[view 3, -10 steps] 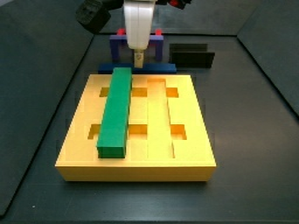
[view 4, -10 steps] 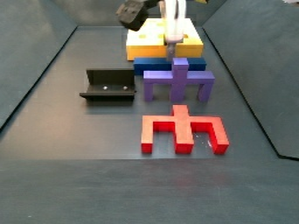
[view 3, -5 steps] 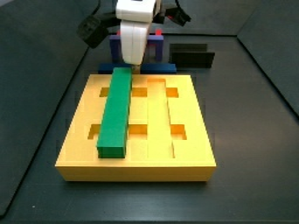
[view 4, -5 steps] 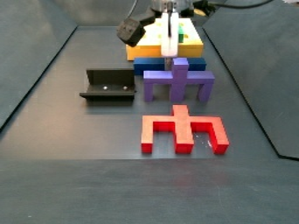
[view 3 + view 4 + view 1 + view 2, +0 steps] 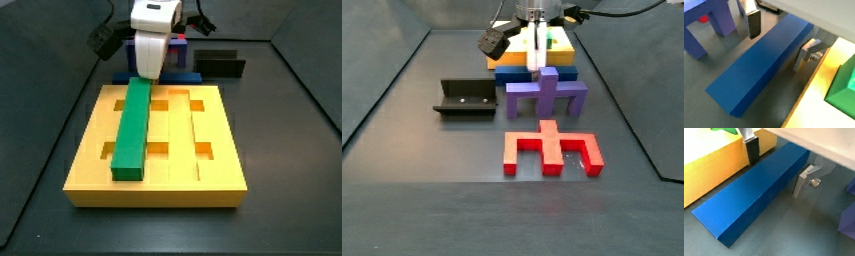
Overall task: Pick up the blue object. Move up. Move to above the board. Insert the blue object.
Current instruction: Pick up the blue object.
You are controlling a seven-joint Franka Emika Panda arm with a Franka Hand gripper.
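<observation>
We see the blue bar (image 5: 761, 65) lying flat on the dark floor (image 5: 804, 228), squeezed between the yellow board (image 5: 154, 180) and the purple stand (image 5: 545, 92). In both wrist views it runs lengthwise between the claw's two fingers (image 5: 751, 150), one silver plate with its dark pad on each long side. The claw (image 5: 781, 37) is spread wider than the bar: in both wrist views a strip of floor shows between the bar and the finger on the far side from the dark pad, and we cannot tell if the pad touches the bar. Nothing is gripped.

In a side view the claw (image 5: 150, 72) hangs low at the board's far edge, over the bar (image 5: 174, 77). A green bar (image 5: 132, 125) sits in one of the board's long grooves. Beyond the stand in a side view lies a red piece (image 5: 551, 148), and a small black box (image 5: 464, 98) rests close to the stand on one side.
</observation>
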